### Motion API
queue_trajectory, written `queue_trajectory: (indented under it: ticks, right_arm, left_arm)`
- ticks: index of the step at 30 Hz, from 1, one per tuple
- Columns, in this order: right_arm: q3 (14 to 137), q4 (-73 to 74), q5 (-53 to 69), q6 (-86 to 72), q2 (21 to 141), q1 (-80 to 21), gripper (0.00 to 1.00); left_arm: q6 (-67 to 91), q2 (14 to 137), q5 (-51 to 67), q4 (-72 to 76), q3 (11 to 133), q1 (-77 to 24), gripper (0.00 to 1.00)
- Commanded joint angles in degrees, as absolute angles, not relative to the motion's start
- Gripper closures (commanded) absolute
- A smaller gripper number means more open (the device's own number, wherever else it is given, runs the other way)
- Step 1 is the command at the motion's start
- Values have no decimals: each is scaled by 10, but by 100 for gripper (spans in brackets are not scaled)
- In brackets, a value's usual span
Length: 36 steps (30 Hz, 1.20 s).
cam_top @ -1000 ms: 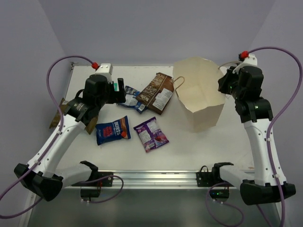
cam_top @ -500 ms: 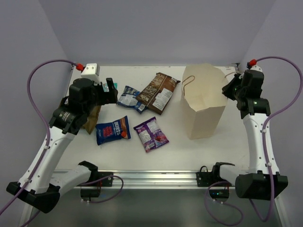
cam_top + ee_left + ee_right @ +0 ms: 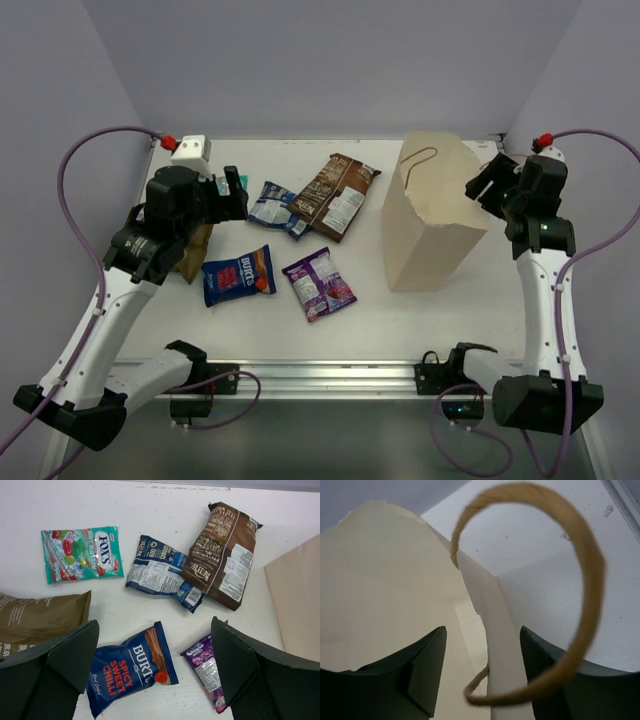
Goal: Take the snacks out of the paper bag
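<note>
The cream paper bag [image 3: 432,218] stands right of centre, its inside partly visible; a cord handle [image 3: 425,160] lies on its face. My right gripper [image 3: 488,186] is open at the bag's upper right edge. In the right wrist view the bag's rim [image 3: 492,630] and handle loop [image 3: 587,585] sit loose between the spread jaws of that gripper [image 3: 482,675]. Snacks lie on the table: green-red [image 3: 82,554], olive-brown [image 3: 40,615], blue-white [image 3: 278,208], dark brown [image 3: 333,195], blue-red [image 3: 238,275], purple [image 3: 318,282]. My left gripper [image 3: 235,190] hovers open above them, holding nothing.
The white table [image 3: 300,330] ends at a metal rail along the near side. The left arm's link covers part of the olive-brown packet [image 3: 192,252]. Purple cables arc from both arms beyond the table's side edges. Grey walls close the back and sides.
My right gripper has opened and let go of the bag's rim, and drawn slightly right. The bag's mouth still faces the camera. The left arm rose earlier and has since held still.
</note>
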State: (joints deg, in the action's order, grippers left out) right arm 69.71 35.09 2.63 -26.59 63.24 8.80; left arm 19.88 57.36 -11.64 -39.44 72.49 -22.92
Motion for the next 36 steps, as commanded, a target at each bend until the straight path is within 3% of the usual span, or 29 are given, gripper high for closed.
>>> queue_trajectory:
  ticks: [1,2,8,23,36]
  right_arm:
    - [697,329,30,-250,590,91,32]
    - [698,331,30,-246,583,91,24]
    - [727,366,33,-207,517,91,1]
    - [860,397,40,-146,349,59,1]
    - [778,301,-13,-67,165,-62,1]
  left_arm:
    - [185,564,-125,-410,751,-225,0]
    - [185,564,-128,-414,754,-225,0]
    - [178,562,-148,-434,793,-225,0]
    - [123,475,-200,-481,942,-226,0]
    - [54,313,-178,-480,897,-229,0]
